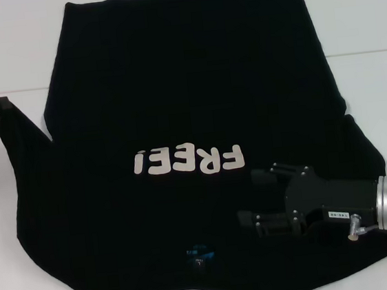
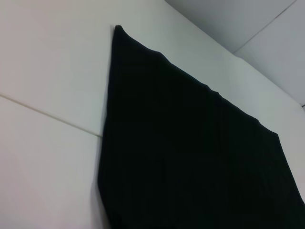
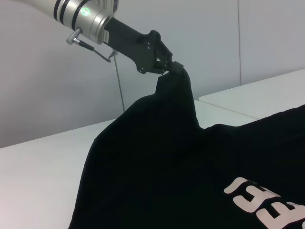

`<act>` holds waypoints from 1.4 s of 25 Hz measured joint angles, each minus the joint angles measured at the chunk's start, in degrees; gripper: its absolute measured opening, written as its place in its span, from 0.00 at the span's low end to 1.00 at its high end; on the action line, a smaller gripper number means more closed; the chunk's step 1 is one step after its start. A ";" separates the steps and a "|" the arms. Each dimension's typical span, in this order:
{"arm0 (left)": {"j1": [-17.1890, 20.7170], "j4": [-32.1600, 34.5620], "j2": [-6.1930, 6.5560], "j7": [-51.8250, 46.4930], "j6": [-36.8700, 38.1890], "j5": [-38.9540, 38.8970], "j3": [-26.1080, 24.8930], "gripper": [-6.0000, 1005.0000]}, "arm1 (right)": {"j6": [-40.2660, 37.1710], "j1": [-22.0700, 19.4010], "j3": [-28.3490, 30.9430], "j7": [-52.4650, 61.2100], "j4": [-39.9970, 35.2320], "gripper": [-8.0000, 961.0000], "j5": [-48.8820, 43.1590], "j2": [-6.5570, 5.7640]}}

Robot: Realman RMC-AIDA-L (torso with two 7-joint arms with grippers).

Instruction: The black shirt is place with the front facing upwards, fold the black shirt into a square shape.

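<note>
The black shirt (image 1: 189, 104) lies spread front-up on the white counter (image 1: 18, 52), covering most of it, with its collar end and small blue neck label (image 1: 198, 252) nearest the robot and its straight hem along the far side. The off-white "FREE!" lettering (image 1: 188, 161) sits across the middle of the shirt, upside down in the head view.

Over the near right part of the shirt, just beyond the collar area, the right tool (image 1: 249, 198) reaches in from the right side — its black fingers stand apart, one above the other in the head view, holding nothing. Whether they touch the cloth cannot be told.

Farther out, at the counter's left edge, the left tool (image 3: 167, 67) is clamped on the tip of the shirt's left sleeve. In the right wrist view the sleeve is drawn up off the counter into a peak at the fingertips, the fabric sloping down from there to the flat body. The left wrist view shows the far hem corner of the shirt lying flat on the counter.
</note>
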 joint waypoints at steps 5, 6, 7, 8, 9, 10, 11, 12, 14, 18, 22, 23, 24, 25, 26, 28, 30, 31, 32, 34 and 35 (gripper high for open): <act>0.35 0.00 -0.34 -0.04 0.02 -0.31 0.02 0.01 | 0.24 0.11 0.00 -0.01 0.33 0.95 0.00 0.00; 0.68 -0.08 -0.47 -0.05 0.06 -0.38 0.00 0.01 | 0.27 0.14 0.04 -0.01 0.35 0.95 0.00 0.00; 0.68 -0.08 -0.47 -0.05 0.06 -0.38 0.00 0.01 | 0.27 0.14 0.04 -0.01 0.35 0.95 0.00 0.00; 0.92 -0.18 -0.59 -0.03 0.30 -0.39 -0.05 0.01 | 0.29 0.15 0.06 -0.01 0.36 0.95 0.00 0.00; 1.07 -0.18 -0.72 0.05 0.78 -0.42 -0.10 0.01 | 0.30 0.15 0.08 -0.01 0.37 0.95 0.00 0.00; 1.22 -0.16 -0.88 0.17 1.29 -0.47 -0.16 0.01 | 0.32 0.16 0.13 -0.01 0.37 0.95 0.00 0.00; 1.31 -0.11 -1.10 0.36 1.99 -0.60 -0.23 0.01 | 0.34 0.16 0.16 -0.01 0.38 0.95 0.00 0.00; 1.38 -0.07 -1.44 0.65 2.92 -0.88 -0.28 0.01 | 0.40 0.15 0.24 -0.01 0.38 0.95 0.00 0.00; 1.37 -0.03 -2.27 1.13 4.43 -1.46 -0.17 0.01 | 0.69 0.16 0.33 -0.01 0.38 0.95 0.00 0.00; 0.85 -0.08 -4.23 1.85 6.43 -1.71 0.18 0.01 | 1.09 0.20 0.44 -0.01 0.38 0.95 0.00 0.00; 0.72 -0.81 -5.97 2.19 6.34 -1.48 2.05 0.01 | 1.14 0.24 0.44 -0.01 0.38 0.95 0.00 0.00; 0.77 -1.20 -6.31 2.20 6.19 -1.46 2.59 0.01 | 1.17 0.31 0.45 -0.01 0.38 0.95 0.00 0.00; 0.84 -1.58 -6.54 2.20 6.02 -1.45 2.93 0.01 | 1.20 0.38 0.45 -0.01 0.38 0.95 0.00 0.00; 0.91 -2.10 -6.91 2.22 5.88 -1.45 3.09 0.02 | 1.23 0.43 0.45 -0.01 0.38 0.95 0.00 0.00; 0.97 -2.50 -7.21 2.26 5.76 -1.44 3.14 0.02 | 1.25 0.46 0.44 -0.01 0.40 0.95 0.00 0.00; 1.17 -3.30 -7.98 2.80 5.37 -1.52 3.14 0.03 | 1.26 0.57 0.44 -0.01 0.44 0.95 0.00 0.00; 1.53 -3.79 -8.80 3.87 4.75 -1.68 2.98 0.06 | 1.27 0.66 0.44 -0.01 0.46 0.95 0.00 0.00; 1.83 -3.98 -9.26 4.49 4.24 -1.77 2.85 0.07 | 1.27 0.80 0.39 -0.01 0.47 0.95 0.00 0.00; 2.13 -4.05 -9.70 4.89 3.54 -1.85 2.68 0.08 | 1.27 0.80 0.39 -0.01 0.47 0.95 0.00 0.00; 2.88 -4.03 -10.23 5.28 2.00 -2.41 2.32 0.11 | 1.27 0.87 0.29 -0.01 0.47 0.95 0.00 0.00; 3.38 -3.99 -10.41 5.79 0.98 -3.40 1.82 0.12 | 1.27 0.90 0.24 -0.01 0.47 0.95 0.00 0.00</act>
